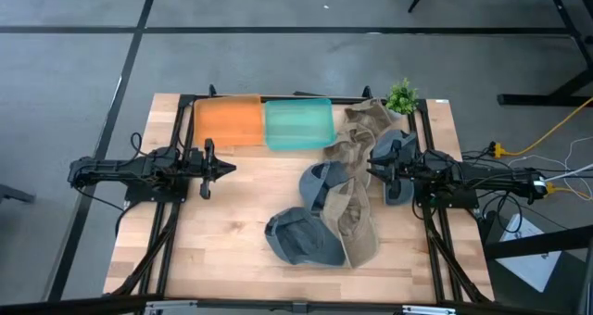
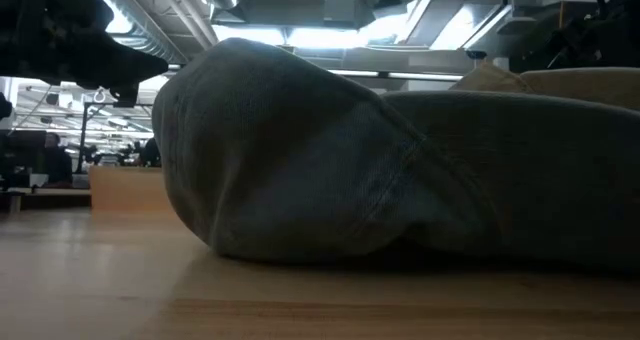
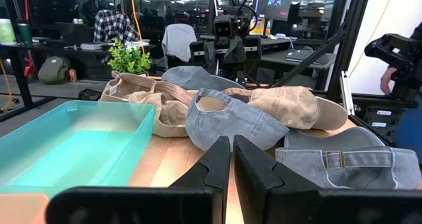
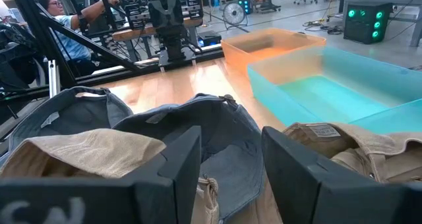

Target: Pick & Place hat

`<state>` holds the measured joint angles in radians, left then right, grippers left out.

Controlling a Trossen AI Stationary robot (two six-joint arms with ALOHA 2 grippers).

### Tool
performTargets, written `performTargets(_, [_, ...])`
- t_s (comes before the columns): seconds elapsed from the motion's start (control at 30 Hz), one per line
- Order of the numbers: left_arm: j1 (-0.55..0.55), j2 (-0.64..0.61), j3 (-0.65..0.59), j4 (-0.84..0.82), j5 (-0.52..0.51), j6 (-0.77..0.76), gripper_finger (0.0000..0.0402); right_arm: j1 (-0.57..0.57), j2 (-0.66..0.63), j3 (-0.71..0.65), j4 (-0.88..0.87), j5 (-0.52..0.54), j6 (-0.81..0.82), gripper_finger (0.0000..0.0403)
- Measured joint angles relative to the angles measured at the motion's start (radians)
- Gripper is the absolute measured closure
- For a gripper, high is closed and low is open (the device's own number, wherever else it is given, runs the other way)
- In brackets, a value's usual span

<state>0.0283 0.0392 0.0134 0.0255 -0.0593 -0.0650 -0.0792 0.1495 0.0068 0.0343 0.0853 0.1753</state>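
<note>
hats are heaped right of table centre: a blue cap [image 1: 322, 182] mid-pile, another blue cap [image 1: 301, 239] at the near end, tan caps [image 1: 357, 208] draped across and between them, and one more tan cap [image 1: 363, 120] up by the plant [image 1: 402, 97]. a further blue cap [image 1: 397, 167] lies under the right arm. the teal bin [image 1: 298, 124] and orange bin [image 1: 228, 119] sit side by side at the far edge, teal touching the pile's corner. right gripper [image 1: 378, 167] sits over the pile's right edge, just beside the mid blue cap; in its wrist view the fingers [image 4: 173, 165] are part open with nothing between them, blue cap [image 4: 211, 138] right ahead. left gripper [image 1: 222, 168] hovers over bare wood on the left, well apart from the pile, fingers [image 3: 211, 171] nearly together with a thin gap, holding nothing. low view is mostly filled by a blue cap [image 2: 300, 160] sitting on the table [image 2: 100, 290], probably the near one, can't confirm. a person [image 4: 56, 20] shows in the room behind.
</note>
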Motion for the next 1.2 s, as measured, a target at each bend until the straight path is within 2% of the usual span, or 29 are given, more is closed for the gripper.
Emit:
performTargets(0.13, [0.000,0.000,0.000,0.000,0.000,0.000,0.0384,0.000,0.011,0.035,-0.043,0.000,0.000,0.0244])
performTargets(0.3, [0.000,0.000,0.000,0.000,0.000,0.000,0.0384,0.000,0.092,0.243,-0.217,0.000,0.000,0.0244])
performTargets(0.53, [0.000,0.000,0.000,0.000,0.000,0.000,0.0384,0.000,0.300,0.568,-0.484,0.000,0.000,0.0244])
performTargets(0.67, [0.000,0.000,0.000,0.000,0.000,0.000,0.0384,0.000,0.437,0.692,-0.540,0.000,0.000,0.0244])
performTargets(0.83, [0.000,0.000,0.000,0.000,0.000,0.000,0.0384,0.041,0.580,0.767,-0.541,0.001,0.000,0.0244])
performTargets(1.0, [0.000,0.000,0.000,0.000,0.000,0.000,0.0384,0.148,0.702,0.794,-0.540,0.001,-0.006,0.0244])
performTargets(1.13, [0.000,0.000,0.000,0.000,0.000,0.000,0.0384,0.233,0.780,0.797,-0.526,0.000,-0.070,0.0244])
performTargets(1.2, [0.000,0.000,0.000,0.000,0.000,0.000,0.0384,0.266,0.817,0.799,-0.485,0.001,-0.158,0.0244])
